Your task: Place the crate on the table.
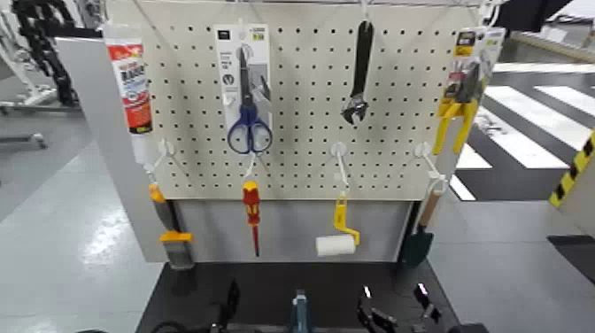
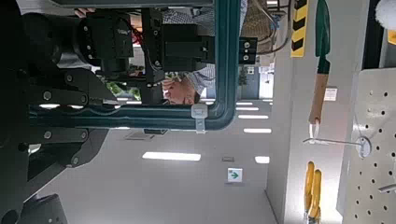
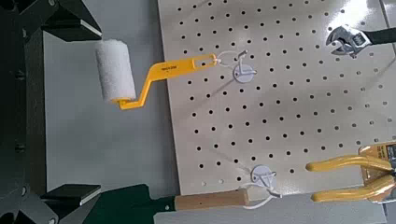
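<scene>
At six o'clock the crate [image 1: 301,314] peeks above the tabletop [image 1: 266,292], with the right pincer open and empty; the left pincer's state cannot be told.

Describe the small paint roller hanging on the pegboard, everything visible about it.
The paint roller has a short white fuzzy sleeve carried on a bent yellow frame and a flat yellow handle with dark lettering too small to read. It looks plastic. It hangs from a white hook in the lower row of the cream pegboard, handle up and sleeve below the board's lower edge, above the black table. Only the hook appears to touch it.
</scene>
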Available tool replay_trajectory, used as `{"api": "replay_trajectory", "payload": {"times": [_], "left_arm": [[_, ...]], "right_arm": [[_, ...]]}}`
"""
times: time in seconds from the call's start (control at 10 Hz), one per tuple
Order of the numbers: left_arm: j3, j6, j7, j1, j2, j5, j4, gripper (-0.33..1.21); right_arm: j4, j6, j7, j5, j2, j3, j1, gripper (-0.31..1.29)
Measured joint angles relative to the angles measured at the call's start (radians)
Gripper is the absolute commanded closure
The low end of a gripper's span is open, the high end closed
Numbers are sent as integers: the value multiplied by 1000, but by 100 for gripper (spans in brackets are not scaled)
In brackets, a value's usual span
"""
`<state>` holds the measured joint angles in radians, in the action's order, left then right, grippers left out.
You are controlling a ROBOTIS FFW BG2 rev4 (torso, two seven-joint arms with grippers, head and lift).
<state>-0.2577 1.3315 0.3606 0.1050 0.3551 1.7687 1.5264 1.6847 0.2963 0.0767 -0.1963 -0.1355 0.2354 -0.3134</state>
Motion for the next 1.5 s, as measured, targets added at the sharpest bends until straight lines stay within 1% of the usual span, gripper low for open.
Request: {"api": "replay_trajectory", "payload": {"times": [0.6,0.9,1.0,1.3,1.5], "left_arm": [[6,-1,-8,1,-8,0,-7,107],[46,8,-59,3,-20,0,-8,107],[60,12,-69,9,-20,0,-10,107],[65,28,-81,40,-9,-6,-44,107],[68,35,-82,62,-8,-23,-58,107]], "right_arm": [[0,1,0,0,-1,0,0,15],[-2,3,0,0,2,-1,-1,15],[-2,3,1,0,2,-1,-1,15],[-3,6,1,-1,4,-1,-1,15],[-5,8,2,-2,5,0,-2,15]]}}
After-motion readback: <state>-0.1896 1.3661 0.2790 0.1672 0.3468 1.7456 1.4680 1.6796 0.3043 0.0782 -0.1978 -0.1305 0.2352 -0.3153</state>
